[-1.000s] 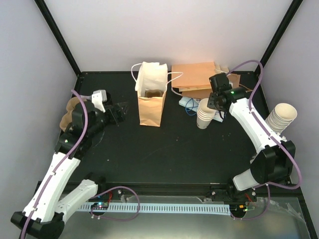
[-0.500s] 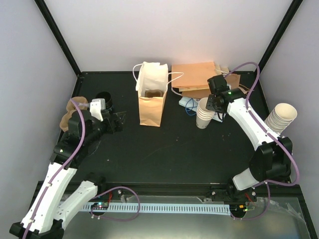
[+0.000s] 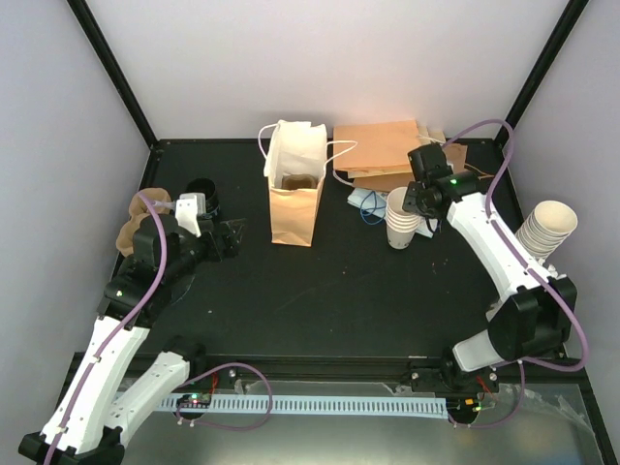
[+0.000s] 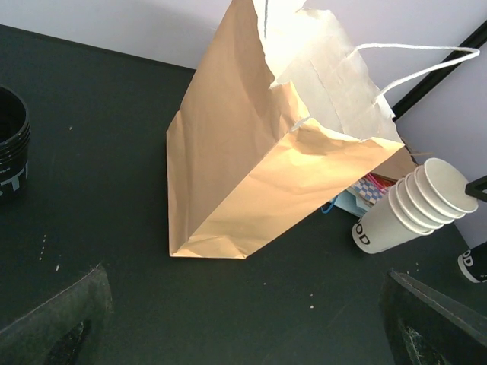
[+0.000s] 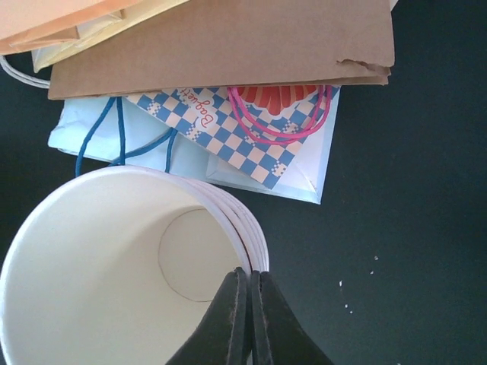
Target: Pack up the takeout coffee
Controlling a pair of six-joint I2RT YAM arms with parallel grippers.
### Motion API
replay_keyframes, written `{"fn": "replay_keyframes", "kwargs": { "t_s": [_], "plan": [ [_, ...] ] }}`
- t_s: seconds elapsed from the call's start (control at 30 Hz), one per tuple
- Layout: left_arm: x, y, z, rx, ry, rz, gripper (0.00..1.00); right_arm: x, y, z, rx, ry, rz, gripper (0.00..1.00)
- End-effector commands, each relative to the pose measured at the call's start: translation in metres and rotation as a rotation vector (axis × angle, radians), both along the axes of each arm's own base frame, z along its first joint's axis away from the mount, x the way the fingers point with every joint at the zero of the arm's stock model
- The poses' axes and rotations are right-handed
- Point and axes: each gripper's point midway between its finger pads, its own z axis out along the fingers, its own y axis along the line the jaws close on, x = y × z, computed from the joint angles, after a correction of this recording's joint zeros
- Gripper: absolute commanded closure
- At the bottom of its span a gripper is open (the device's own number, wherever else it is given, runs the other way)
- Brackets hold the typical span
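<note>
Right wrist view: my right hand point(image 5: 248, 300) is pinched together on the rim of the topmost of the stacked cups point(image 5: 114, 258), one finger inside, one outside. My left hand point(image 3: 225, 236) hangs spread wide, holding nothing, facing the paper bag point(image 4: 251, 167). No lidded takeout coffee shows plainly; a black round item point(image 3: 201, 190) at the table's point(image 3: 320, 300) left rear is a stack of cups. I would lift slowly and straight, so one cup frees without toppling the stack.

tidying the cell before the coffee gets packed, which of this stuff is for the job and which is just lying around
Likely job: white cup stack in the right gripper, black cup stack, standing open bag, pulp trays.
Lying about: flat bags, spare cups.
</note>
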Motion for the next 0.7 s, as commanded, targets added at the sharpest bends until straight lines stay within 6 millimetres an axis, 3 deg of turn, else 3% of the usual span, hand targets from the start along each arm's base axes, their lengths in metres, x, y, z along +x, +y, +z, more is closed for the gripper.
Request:
{"fn": "replay_keyframes", "kwargs": {
  "t_s": [0.0, 0.23, 0.37, 0.47, 0.57, 0.67],
  "plan": [
    [-0.002, 0.001, 0.007, 0.014, -0.020, -0.005, 0.01, 0.001, -0.001, 0.032, 0.038, -0.081, -0.005, 0.99],
    [-0.003, 0.000, 0.007, 0.010, -0.021, -0.014, 0.01, -0.007, 0.004, 0.024, 0.082, -0.064, 0.003, 0.99],
    [-0.004, -0.001, 0.010, 0.008, -0.025, -0.022, 0.01, -0.010, 0.003, 0.046, 0.124, -0.196, 0.002, 0.99],
    [-0.004, -0.001, 0.012, 0.007, -0.029, -0.024, 0.01, -0.018, -0.004, 0.032, 0.091, -0.178, -0.006, 0.99],
    [-0.004, -0.002, 0.013, 0.006, -0.029, -0.027, 0.01, -0.025, -0.004, 0.043, 0.105, -0.141, -0.021, 0.99],
    [-0.004, -0.003, 0.014, 0.002, -0.033, -0.032, 0.01, -0.022, -0.002, 0.041, 0.130, -0.239, 0.003, 0.98]
  ]
}}
